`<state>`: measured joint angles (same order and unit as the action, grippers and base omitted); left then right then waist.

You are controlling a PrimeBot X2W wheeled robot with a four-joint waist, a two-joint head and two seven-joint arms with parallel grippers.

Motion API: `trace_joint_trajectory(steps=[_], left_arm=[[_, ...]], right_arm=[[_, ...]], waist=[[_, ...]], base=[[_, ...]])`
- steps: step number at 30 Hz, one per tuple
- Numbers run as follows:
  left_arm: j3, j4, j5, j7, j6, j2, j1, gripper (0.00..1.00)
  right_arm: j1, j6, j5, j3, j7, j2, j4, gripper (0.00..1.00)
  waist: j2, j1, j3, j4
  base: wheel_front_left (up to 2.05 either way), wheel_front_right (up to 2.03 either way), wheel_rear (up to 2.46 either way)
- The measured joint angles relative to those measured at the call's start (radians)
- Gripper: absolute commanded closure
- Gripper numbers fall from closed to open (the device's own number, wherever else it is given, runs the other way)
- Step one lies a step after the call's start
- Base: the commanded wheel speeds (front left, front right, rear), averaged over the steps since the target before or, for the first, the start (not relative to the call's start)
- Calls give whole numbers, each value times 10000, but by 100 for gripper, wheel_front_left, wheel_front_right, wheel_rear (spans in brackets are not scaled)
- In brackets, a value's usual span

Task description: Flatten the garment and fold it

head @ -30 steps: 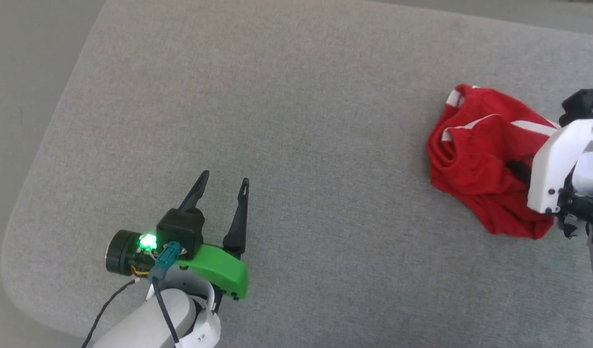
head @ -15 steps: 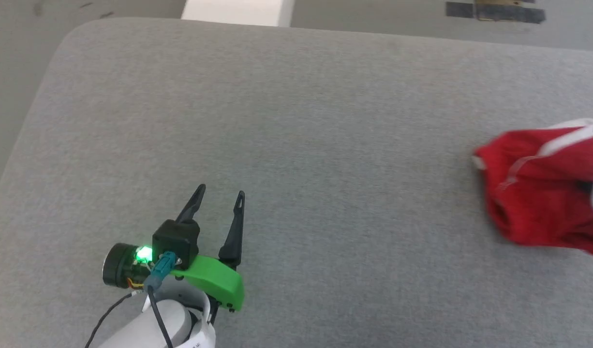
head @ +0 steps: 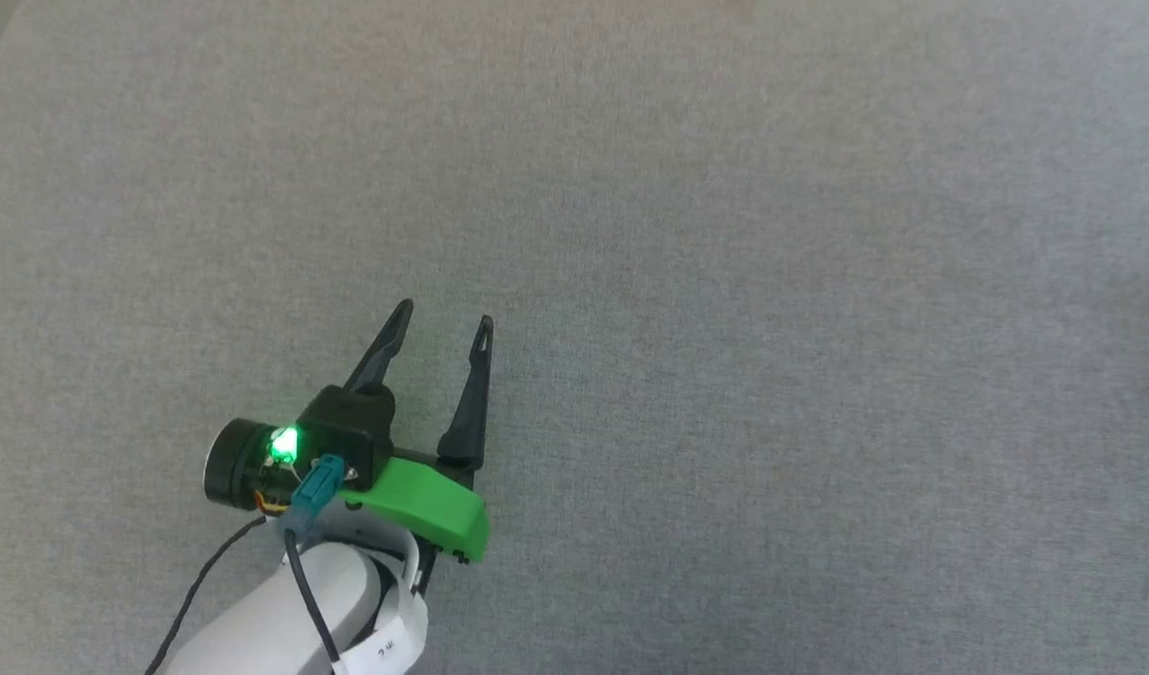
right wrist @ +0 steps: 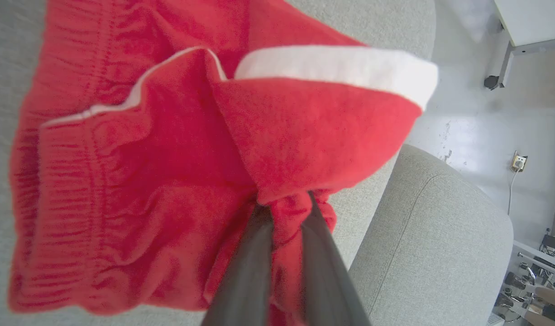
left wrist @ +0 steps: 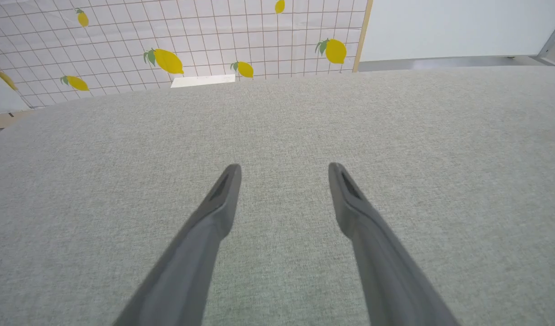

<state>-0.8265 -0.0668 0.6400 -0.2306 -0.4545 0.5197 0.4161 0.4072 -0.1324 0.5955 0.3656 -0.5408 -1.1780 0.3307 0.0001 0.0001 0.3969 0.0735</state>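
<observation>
Right claw (right wrist: 284, 203), jaws nearly closed, pinches a bunched fold of the red garment (right wrist: 146, 158). From the pinch the cloth fans out over the grey cushion (head: 724, 281) near its rounded edge. The gathered waistband (right wrist: 55, 172) runs down the left of the right wrist view, and a white stripe (right wrist: 336, 68) is folded over at the upper right. The garment is too crumpled to show a clear long axis.

Left claw (head: 443, 313), jaws fully spread and empty, hovers over bare cushion. The garment lies to its right and well apart, so my right arm is the nearer one. I judge the coming move is the right claw letting go of the cloth, still far to the right.

Compared with one second ago, my head camera has swung toward the bare cushion. Then the garment lay crumpled at the right margin beside my right forearm. The left claw's opening is unchanged.
</observation>
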Motion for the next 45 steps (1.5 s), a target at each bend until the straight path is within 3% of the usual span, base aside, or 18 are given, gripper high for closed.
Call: trace_joint_trajectory(steps=[6, 13, 14, 15, 24, 31, 39, 45], left_arm=[[4, -128, -61, 4, -2, 94, 58, 0], [-4, -153, -71, 6, -2, 136, 62, 0], [-10, -150, -71, 8, -2, 136, 67, 0], [-19, -140, -69, 17, -2, 134, 79, 0], [-42, 270, 35, 13, 35, 77, 96, 0], [109, 600, 313, 2, 44, 151, -287, 0], [376, 558, 479, 19, 15, 527, -472, 0], [433, 341, 650, 90, -56, 729, -612, 0]], right_arm=[[-148, 0, -546, -462, 1175, 50, 1632, 100], [-96, 0, -1285, -731, 2159, 391, 2589, 100], [-47, 0, -1346, -761, 2240, 458, 2675, 64], [26, 0, -1444, -782, 2328, 531, 2767, 0], [665, 0, -1490, -656, 2610, 1085, 2826, 0], [1391, 0, -1258, -537, 3820, 1682, 1891, 0], [1375, 0, -1030, -1267, 5568, 3235, 1060, 0], [258, 2, -1225, -2320, 6454, 4823, 125, 0]], waist=[[0, 0, 559, 104], [0, 1, 838, 171], [0, 0, 824, 167], [0, 0, 794, 163], [0, 0, 34, 53], [0, 0, -1112, -101], [0, -1, -2443, -327], [0, -1, -3131, -494]], base=[[0, 0, 0], [0, 0, 0], [0, 0, 0], [0, 0, 0], [0, 0, 0], [0, 0, 0], [0, 0, 0], [0, 0, 0]])
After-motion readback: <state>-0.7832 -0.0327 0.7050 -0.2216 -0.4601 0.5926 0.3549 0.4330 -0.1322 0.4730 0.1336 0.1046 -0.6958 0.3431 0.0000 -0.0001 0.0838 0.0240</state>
